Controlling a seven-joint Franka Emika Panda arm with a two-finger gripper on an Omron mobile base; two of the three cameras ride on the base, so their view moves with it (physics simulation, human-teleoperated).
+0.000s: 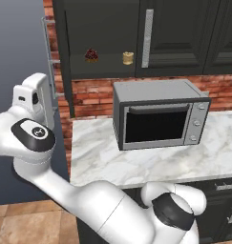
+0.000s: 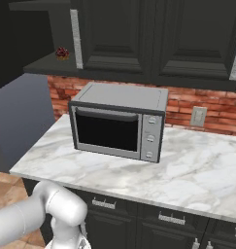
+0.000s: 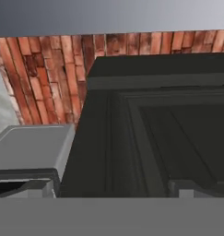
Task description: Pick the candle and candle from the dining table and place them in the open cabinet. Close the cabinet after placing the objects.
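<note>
The short golden-tan candle stands upright on the dark inner shelf of the black cabinet, near the shelf's right end, just beside the closed panelled door with its long silver bar handle. A small dark-red cupcake-like lump sits on the same shelf, well apart to the left. The left cabinet door hangs swung out, edge-on, its handle showing against the grey wall. Below the shelf runs red brick, then a grey microwave on the white marble worktop, with bare marble in front of it and to its right. The fingers are spread wide with nothing between them, their tips close before a dark panelled door face
</note>
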